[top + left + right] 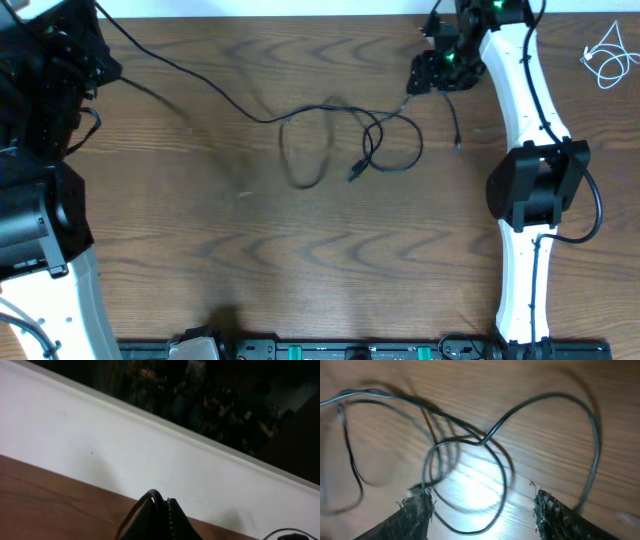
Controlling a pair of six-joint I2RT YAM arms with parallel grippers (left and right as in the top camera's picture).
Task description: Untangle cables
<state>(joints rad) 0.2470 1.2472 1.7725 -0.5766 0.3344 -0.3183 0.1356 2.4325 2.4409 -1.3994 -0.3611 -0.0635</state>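
Right arm (525, 110) stretches forward, elbow bent, right gripper (481, 500) pointing down with fingers partly open; left gripper (160, 505) has its fingers pressed together

The tangled cables (345, 140) lie on the middle of the table (250, 260), with one strand running to the far left corner. The right gripper (425, 75) hangs just behind and right of them. A coiled cable (607, 57) lies well apart at the far right corner.
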